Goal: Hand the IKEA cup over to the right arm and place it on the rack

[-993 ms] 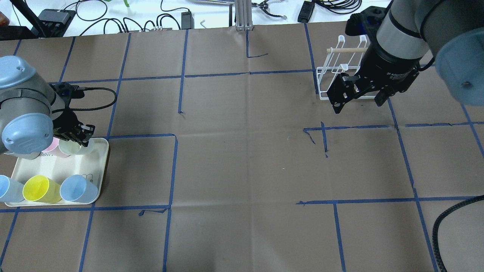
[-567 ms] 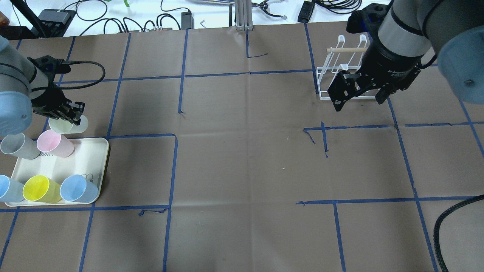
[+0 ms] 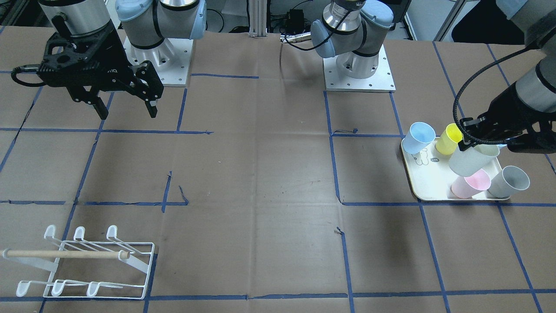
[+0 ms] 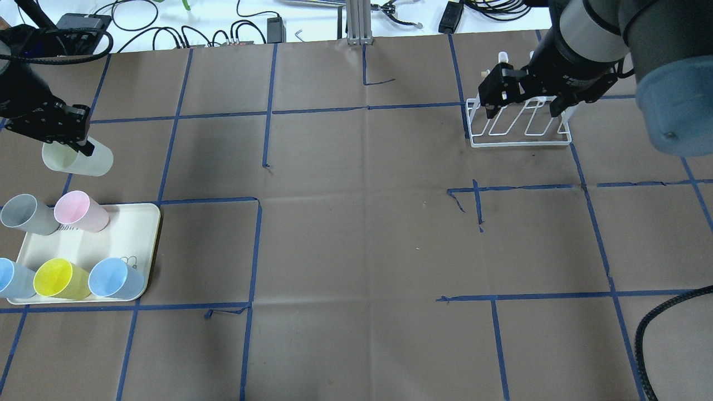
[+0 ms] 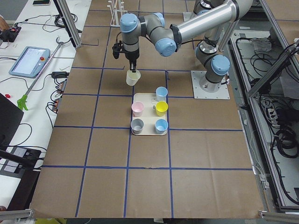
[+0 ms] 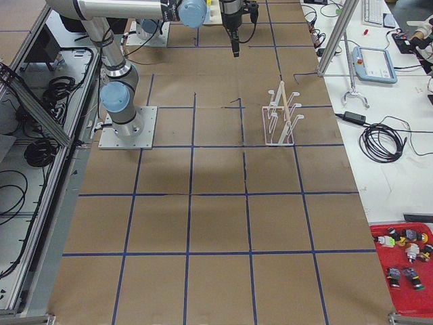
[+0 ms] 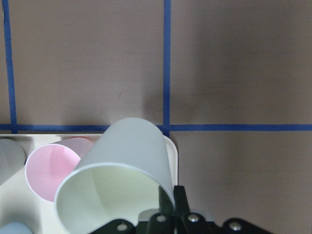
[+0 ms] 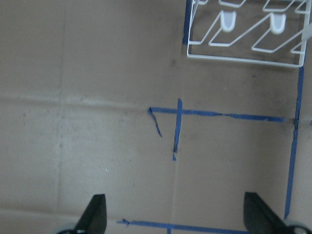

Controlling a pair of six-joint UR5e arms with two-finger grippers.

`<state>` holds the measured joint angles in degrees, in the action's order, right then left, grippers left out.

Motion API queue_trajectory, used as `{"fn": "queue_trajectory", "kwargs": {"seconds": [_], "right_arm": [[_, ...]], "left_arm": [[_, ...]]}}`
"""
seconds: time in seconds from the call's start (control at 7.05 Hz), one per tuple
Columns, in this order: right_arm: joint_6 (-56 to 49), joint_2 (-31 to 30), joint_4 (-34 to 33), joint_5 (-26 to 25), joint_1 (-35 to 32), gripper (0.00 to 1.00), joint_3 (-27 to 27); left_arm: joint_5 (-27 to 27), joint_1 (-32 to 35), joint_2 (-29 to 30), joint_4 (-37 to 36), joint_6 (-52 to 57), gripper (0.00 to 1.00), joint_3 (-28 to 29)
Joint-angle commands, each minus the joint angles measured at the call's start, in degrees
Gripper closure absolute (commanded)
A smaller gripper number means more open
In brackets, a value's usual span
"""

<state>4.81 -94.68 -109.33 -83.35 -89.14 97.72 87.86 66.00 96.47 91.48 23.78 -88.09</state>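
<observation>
Overhead exterior: L tool (image 4: 82, 145) clamps pale cup (image 4: 78, 160), 12 o'clock of tray (image 4: 129, 234); R tool (image 4: 523, 108) agape over rack (image 4: 518, 143).

The pale green tapered cup (image 4: 78, 160) looks smooth, matt plastic. The white wire rack (image 4: 521, 125) is coated metal, its dowel (image 3: 65, 254) bare wood. Matt brown paper (image 4: 362, 234) covers the bench (image 4: 320, 19).

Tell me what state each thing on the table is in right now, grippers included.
Left gripper, shut on pale green cup.
Pale green cup, held in the air, clear of tray.
Right gripper, open, empty.
Rack, upright, no cups on it.
Tray, holding five cups, mouths up.
</observation>
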Motion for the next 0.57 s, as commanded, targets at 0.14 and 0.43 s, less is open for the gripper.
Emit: {"fn": "queue_trajectory", "kwargs": {"seconds": [0.14,0.43], "right_arm": [[17.9,0.0,-32.0,12.7,-0.1,0.0,10.6],[42.4,0.0,-45.7,21.6,-0.2,0.0,16.0]], "left_arm": [[-7.4,0.5,0.2,-6.5,1.8,1.0,1.3],[-19.1,0.6,-0.3,-17.8,4.2,1.0,-0.4]]}}
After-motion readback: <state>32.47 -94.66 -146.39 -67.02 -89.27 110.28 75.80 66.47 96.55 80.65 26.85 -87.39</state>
